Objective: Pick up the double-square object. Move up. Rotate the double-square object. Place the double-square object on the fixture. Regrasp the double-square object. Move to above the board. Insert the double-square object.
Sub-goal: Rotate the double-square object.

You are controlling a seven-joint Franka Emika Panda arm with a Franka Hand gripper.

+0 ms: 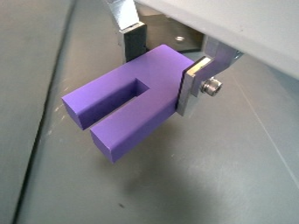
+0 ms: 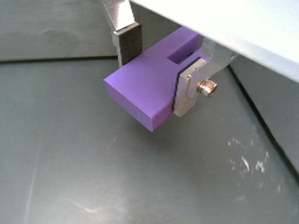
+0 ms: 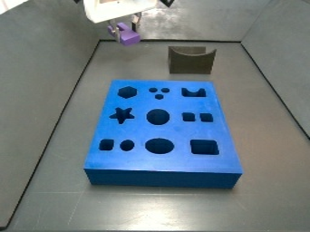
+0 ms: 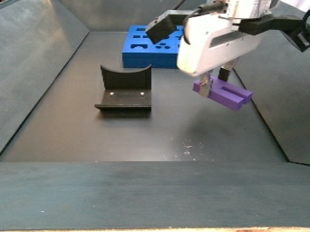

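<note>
Purple fills both wrist views: the double-square object (image 1: 122, 109) sits pinched between the gripper's (image 1: 163, 66) silver finger plates (image 1: 197, 86), its notch showing as an open slot in one wrist view and as a small recess on the far end in the other (image 2: 158, 83). Below it lies only bare grey floor, so the block hangs clear of the surface.

In a side view the gripper (image 4: 218, 88) hangs from the white wrist, fingers pointing down, with the block (image 4: 227, 96) jutting out sideways beneath it. The fixture (image 4: 123, 91) stands apart from it on the floor, and the board (image 4: 154, 47) lies further back. The other side view puts the block (image 3: 126, 36) just beyond the board's (image 3: 158, 172) far corner, with the fixture (image 3: 190, 60) near the same far edge.

By my judgement the pick-up is done and the lift is under way or complete. Next comes rotating the block, then carrying it across to the fixture's curved dip.
</note>
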